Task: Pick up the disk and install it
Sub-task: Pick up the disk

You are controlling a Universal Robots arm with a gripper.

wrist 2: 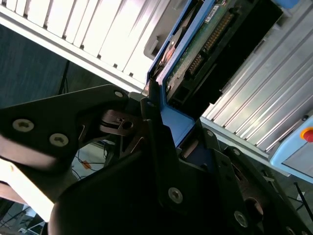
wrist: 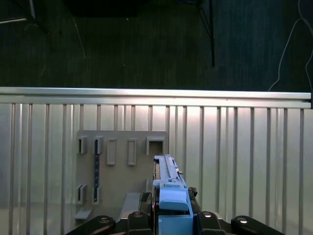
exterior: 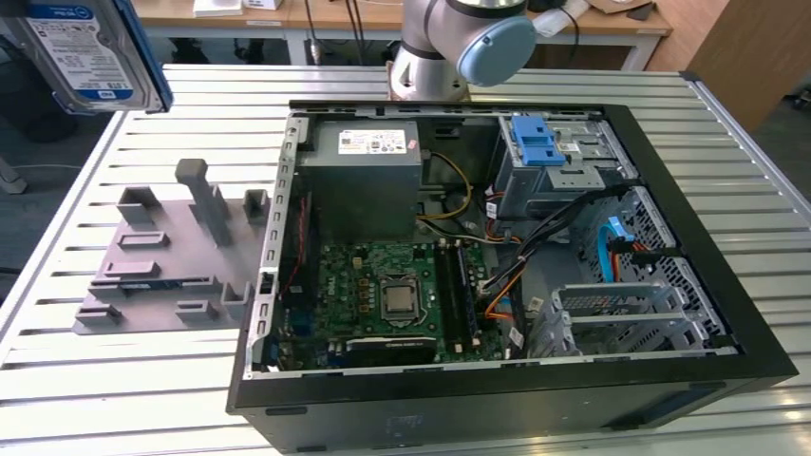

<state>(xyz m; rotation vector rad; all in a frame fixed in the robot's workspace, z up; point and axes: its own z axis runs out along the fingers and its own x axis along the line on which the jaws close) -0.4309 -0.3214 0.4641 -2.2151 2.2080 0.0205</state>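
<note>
In the exterior view, you had the flat silver-metal disk (exterior: 86, 52), with its white-and-blue label and blue plastic carrier frame, raised high at the exterior view's left. It was clear of the slatted metal bench (exterior: 127, 380) and well apart from the open black computer case (exterior: 507, 399). Below it on the bench lay the grey plastic slotted fixture (exterior: 152, 275). Inside the case stood the empty grey metal drive cage, which I judge was the disk's destination. The height probably served to clear the case wall.

In the second wrist view, your end effector (wrist 2: 164, 115) was clamped on the end of the blue carrier frame, one jaw pressed to each side. The green circuit-board face was turned toward the camera. Gripping the frame likely kept the jaws off the board and connectors.

In the first wrist view, the disk stood edge-on, straight out from the end effector, above the fixture and the bench slats.
</note>
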